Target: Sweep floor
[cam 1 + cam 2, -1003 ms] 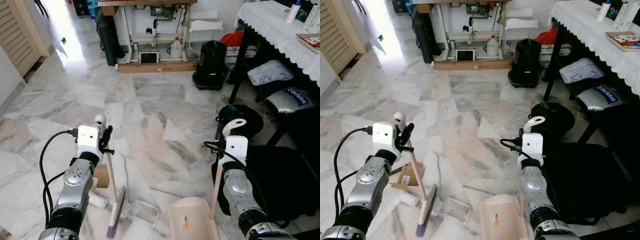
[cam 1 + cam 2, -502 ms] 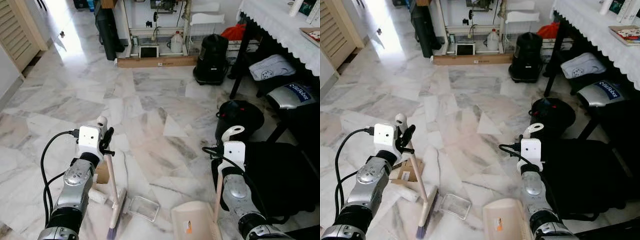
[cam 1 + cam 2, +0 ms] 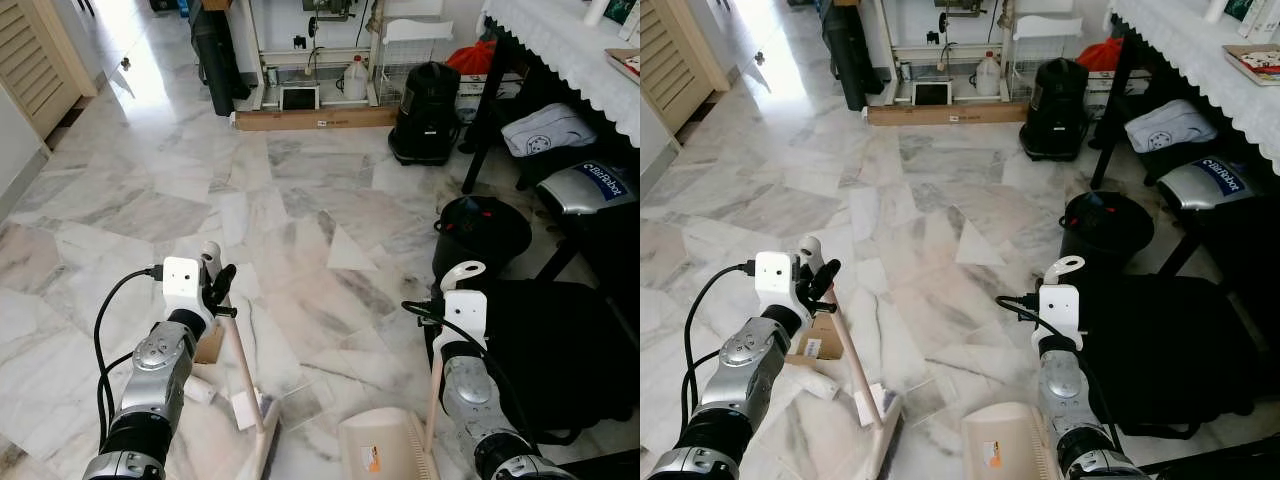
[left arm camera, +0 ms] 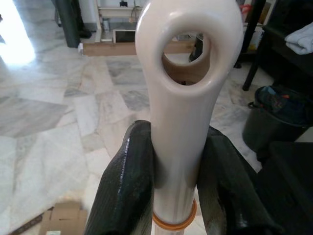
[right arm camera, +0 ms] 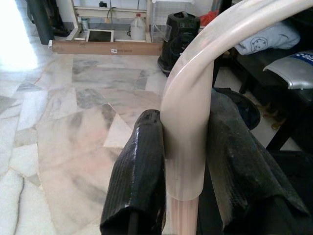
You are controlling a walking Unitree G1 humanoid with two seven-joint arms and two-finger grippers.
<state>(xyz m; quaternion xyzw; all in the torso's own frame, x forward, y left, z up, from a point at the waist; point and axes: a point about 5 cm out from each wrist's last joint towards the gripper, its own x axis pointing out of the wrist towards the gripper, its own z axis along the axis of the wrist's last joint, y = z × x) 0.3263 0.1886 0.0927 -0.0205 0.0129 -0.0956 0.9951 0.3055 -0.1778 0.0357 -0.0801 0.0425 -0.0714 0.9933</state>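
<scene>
We recorded a white marble floor [image 3: 300, 200] veined grey and tan, a cream plastic broom handle [image 4: 181, 122] with an orange ring, a beige plastic dustpan [image 3: 1005, 445], and a glossy black round bin [image 3: 1105, 225].

Marble floor [image 3: 300, 200] carries a long board [image 3: 315, 119] and black vacuum [image 3: 428, 112] at 12 to 1 o'clock. A black bin [image 3: 478, 235] sits at 2. A cardboard piece [image 3: 818, 340], perhaps a flattened box, lies at 8, with the dustpan [image 3: 1005, 448] at 5.
</scene>
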